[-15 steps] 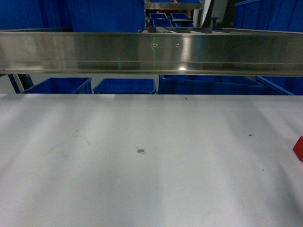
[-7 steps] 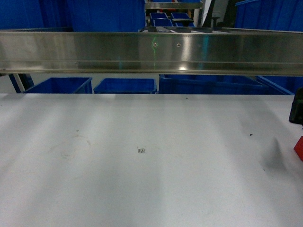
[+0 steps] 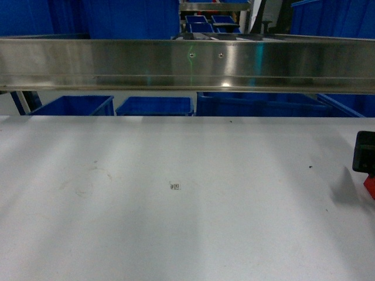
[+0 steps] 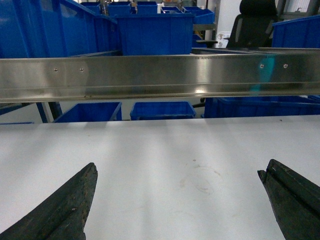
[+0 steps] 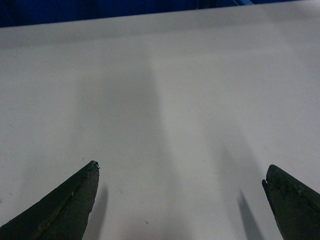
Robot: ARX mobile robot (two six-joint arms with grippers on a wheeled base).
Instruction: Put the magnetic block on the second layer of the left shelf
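- Nearest us, both grippers gape wide over the white table [image 3: 176, 222]: left gripper [image 4: 177, 200], right gripper [image 5: 180, 200].
- At the head view's right edge, the red magnetic block [image 3: 370, 186] lies just below the right arm.
- Beyond the steel rail [image 3: 187, 64], we cannot see into the blue bins [image 3: 153, 106].

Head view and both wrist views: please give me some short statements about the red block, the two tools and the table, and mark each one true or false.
1. The red block lies at the far right edge of the head view. True.
2. The right tool is shut on the block. False: its jaws stand wide apart over bare white table.
3. The left tool is open and holds nothing. True.
4. The block rests on the steel rail. False: it lies on the table, below the rail.
5. Blue bins stand behind the table. True.
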